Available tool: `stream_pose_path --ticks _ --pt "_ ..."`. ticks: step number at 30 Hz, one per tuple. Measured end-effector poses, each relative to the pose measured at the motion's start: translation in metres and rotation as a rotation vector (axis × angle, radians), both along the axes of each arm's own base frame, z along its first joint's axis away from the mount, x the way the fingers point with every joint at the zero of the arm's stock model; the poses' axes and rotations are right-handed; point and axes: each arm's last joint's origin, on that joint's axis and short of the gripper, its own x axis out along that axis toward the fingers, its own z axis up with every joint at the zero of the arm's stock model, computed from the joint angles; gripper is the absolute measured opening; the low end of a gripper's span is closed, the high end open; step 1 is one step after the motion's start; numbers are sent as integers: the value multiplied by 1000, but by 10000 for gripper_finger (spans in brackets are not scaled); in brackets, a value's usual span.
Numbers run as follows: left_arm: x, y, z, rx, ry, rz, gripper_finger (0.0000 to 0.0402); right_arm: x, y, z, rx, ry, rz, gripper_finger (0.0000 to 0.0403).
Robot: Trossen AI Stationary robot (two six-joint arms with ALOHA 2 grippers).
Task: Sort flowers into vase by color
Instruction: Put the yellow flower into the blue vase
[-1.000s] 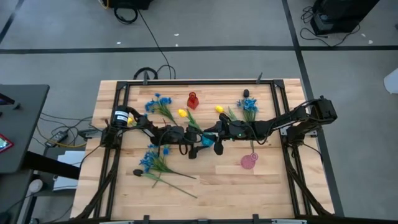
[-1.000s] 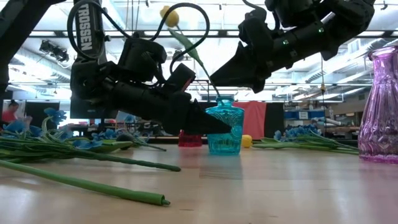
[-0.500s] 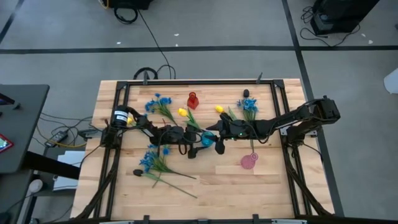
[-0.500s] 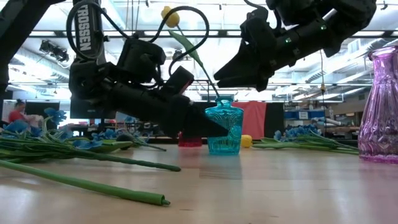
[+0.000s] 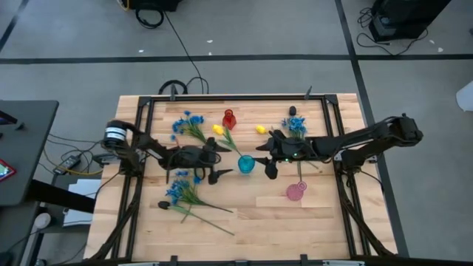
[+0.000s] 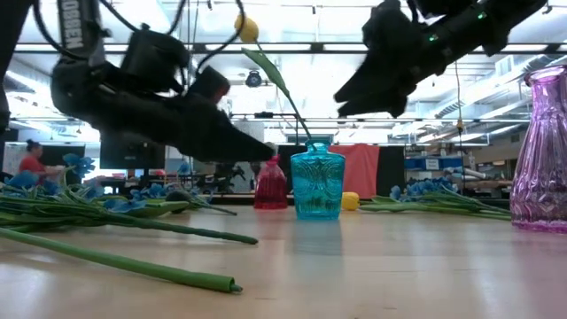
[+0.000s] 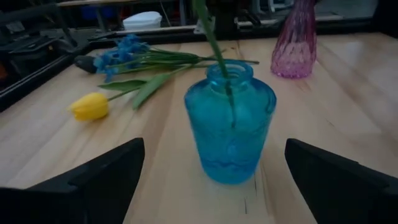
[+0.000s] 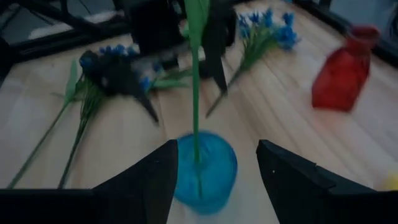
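Observation:
A blue glass vase [image 5: 245, 163] stands mid-table with a yellow-bud flower [image 5: 217, 130] in it. The flower's stem [image 8: 196, 81] leans on the vase's mouth, toward the far left. My left gripper [image 5: 224, 159] hovers open just left of the vase. In the left wrist view its fingers [image 7: 106, 180] stand apart on either side of the vase [image 7: 229, 134] without touching it. My right gripper [image 5: 262, 157] is open just right of the vase and higher up [image 6: 354, 93]; it looks down on the vase [image 8: 205, 168].
A red vase [image 5: 228, 118] stands toward the far edge and a pink vase [image 5: 295, 192] nearer, on the right. Blue sprays lie at far left [image 5: 188, 122], far right [image 5: 295, 125] and near left [image 5: 181, 192]. A second yellow bud [image 5: 260, 129] lies on the table, with a dark bloom [image 5: 293, 111] beyond it.
My left gripper has drawn back from the blue vase toward the table's left edge and risen. My right gripper has pulled away toward the right edge and upward, clear of the stem. The yellow flower stays leaning in the vase.

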Motion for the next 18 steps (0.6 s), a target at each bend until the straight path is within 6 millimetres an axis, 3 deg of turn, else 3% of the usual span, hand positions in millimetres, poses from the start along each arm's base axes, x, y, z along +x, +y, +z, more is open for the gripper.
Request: stream_pose_path --ticks 10,14,18 --pt "-63 1 17 -25 -139 52 394 -37 -5 23 130 54 -121 215" --pt "-83 1 17 -56 -197 55 394 -42 -9 20 128 162 -179 208" --pt "-90 2 15 -64 -208 88 394 -44 -16 13 133 275 -207 205"
